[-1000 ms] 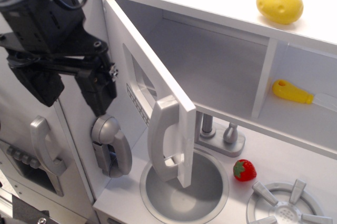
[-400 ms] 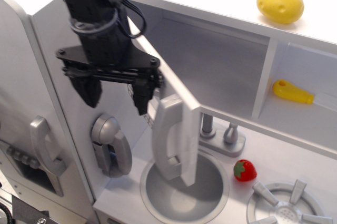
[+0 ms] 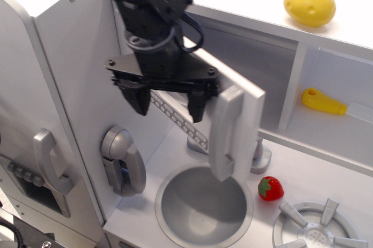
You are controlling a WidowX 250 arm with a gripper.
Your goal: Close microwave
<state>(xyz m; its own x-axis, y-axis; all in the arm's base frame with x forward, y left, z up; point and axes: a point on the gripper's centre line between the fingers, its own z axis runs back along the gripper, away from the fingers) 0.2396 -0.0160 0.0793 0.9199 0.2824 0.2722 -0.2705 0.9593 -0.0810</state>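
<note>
Setting: white toy kitchen (image 3: 70,84)
Microwave (image 3: 245,67): door (image 3: 233,93) partly ajar
Gripper (image 3: 168,103): fingers spread, against door face

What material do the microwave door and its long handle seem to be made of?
The microwave door looks like white painted wood or fibreboard: a thick flat panel with a matte face and square edge. Its handle looks like silver-coated moulded plastic, with soft rounded corners and a dull sheen; real metal cannot be excluded.
</note>
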